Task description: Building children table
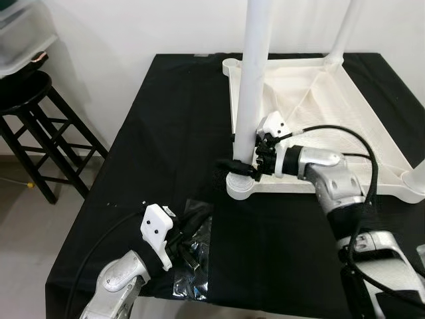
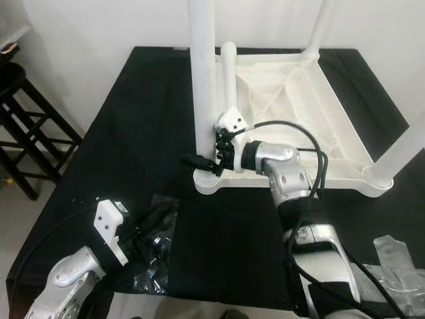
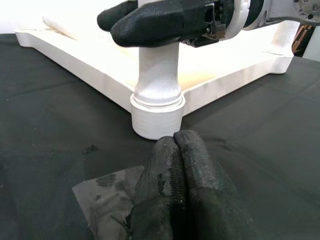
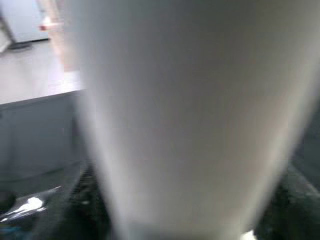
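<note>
Firmly between right hand (image 1: 240,167) fingers: table leg (image 1: 252,80)

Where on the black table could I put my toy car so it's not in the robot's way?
The far left of the black cloth, between the wall and the white tabletop, is bare. So is the front middle, between the plastic bag and the right arm. It is crowded at the near corner leg, gripped by the right pincer, and around the left pincer on the bag.

Left gripper (image 3: 182,150) fingers pressed together over clear plastic bag (image 3: 102,200). Just ahead: white leg (image 3: 157,75) in its corner socket (image 3: 156,117), right gripper (image 3: 150,22) clamped around it.
</note>
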Robot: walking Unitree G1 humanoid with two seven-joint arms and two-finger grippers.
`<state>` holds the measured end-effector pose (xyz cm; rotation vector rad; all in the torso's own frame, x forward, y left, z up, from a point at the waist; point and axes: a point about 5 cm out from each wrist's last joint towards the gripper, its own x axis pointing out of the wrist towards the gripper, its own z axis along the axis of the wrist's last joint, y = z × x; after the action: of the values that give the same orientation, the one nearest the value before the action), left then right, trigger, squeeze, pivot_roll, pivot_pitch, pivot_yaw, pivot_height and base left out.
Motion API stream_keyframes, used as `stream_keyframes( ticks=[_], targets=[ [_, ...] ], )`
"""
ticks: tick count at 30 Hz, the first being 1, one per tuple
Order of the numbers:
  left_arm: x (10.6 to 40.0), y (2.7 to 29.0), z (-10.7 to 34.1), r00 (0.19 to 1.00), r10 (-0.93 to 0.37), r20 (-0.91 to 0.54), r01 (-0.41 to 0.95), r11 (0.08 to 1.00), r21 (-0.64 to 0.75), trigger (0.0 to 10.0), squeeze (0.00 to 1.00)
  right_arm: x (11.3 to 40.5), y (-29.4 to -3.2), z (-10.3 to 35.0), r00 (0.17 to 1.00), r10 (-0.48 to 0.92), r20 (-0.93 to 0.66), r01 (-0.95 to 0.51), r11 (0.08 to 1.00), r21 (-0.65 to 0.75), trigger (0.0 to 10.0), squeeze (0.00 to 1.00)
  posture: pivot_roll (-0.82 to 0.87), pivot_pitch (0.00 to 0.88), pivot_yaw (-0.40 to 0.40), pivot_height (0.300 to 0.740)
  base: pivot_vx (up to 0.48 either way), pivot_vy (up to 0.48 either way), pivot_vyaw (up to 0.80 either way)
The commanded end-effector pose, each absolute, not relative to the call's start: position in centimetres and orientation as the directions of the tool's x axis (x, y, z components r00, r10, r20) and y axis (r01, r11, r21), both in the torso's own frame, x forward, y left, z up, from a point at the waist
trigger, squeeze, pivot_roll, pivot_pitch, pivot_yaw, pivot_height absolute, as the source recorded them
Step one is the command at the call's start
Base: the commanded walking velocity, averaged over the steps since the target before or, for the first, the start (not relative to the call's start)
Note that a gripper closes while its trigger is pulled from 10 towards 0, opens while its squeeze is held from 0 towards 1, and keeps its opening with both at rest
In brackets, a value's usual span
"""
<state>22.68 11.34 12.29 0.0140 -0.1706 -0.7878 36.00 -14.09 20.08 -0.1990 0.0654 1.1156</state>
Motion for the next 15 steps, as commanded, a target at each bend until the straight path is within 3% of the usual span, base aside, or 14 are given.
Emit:
stream_keyframes(
  ticks=[1, 7, 15],
  targets=[
    [22.5, 11.4, 11.7, 0.699, -0.705, 0.121, 0.702, 0.708, 0.074, 10.0, 0.0, 36.0, -13.8, 20.0, 0.408, 0.901, -0.145, -0.912, 0.395, -0.112, 0.0, 0.0, 0.03, 0.111, 0.018, 0.74, 0.0, 0.0, 0.0],
    [22.3, 11.4, 11.7, 0.696, -0.708, 0.118, 0.705, 0.705, 0.072, 10.0, 0.0, 35.9, -14.4, 19.3, 0.405, 0.904, -0.138, -0.914, 0.394, -0.101, 0.0, 0.0, 0.03, 0.113, 0.016, 0.74, 0.0, 0.0, 0.0],
    [22.2, 11.4, 11.7, 0.695, -0.709, 0.12, 0.706, 0.705, 0.07, 10.0, 0.0, 34.8, -14.9, 17.0, 0.537, 0.833, -0.138, -0.844, 0.525, -0.111, 0.0, 0.0, 0.01, 0.115, 0.005, 0.74, 0.0, 0.0, 0.0]
  ],
)
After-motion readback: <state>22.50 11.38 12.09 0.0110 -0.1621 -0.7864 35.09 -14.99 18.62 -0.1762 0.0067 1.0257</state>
